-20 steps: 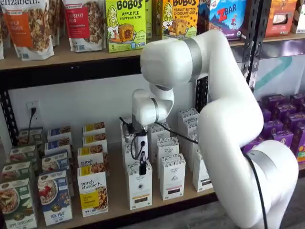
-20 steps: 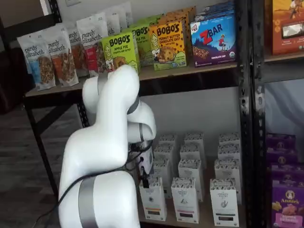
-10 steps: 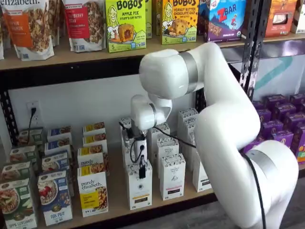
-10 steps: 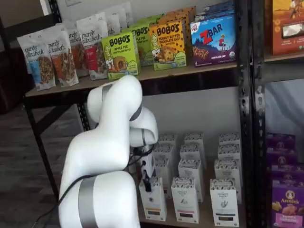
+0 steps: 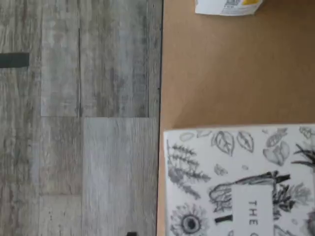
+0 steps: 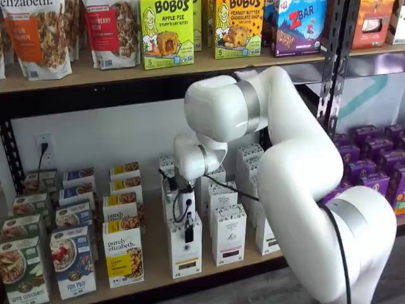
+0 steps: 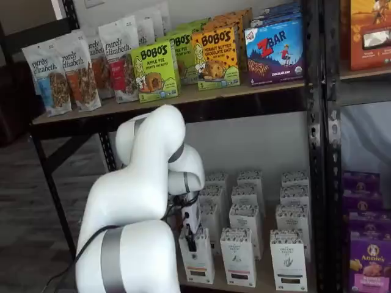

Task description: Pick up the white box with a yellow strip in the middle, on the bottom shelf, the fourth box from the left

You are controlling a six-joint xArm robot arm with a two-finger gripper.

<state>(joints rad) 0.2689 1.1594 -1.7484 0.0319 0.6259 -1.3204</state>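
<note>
Where the grey wood-plank floor (image 5: 78,118) meets its black front rail, the pale tan wooden bottom shelf surface (image 5: 231,73) runs bare up to the leaf-patterned top of the tall narrow white carton (image 5: 241,182). In both shelf views that carton (image 6: 185,250) stands at the front of its row, at four o'clock from a white outlet (image 6: 43,147) on the pale back wall. The black-fingered pincer (image 6: 188,232) hangs over the carton's top front edge; whether its fingers are parted or gripping cannot be told. At nine o'clock stands a white granola box with a yellow panel (image 6: 123,256), apart.
</note>
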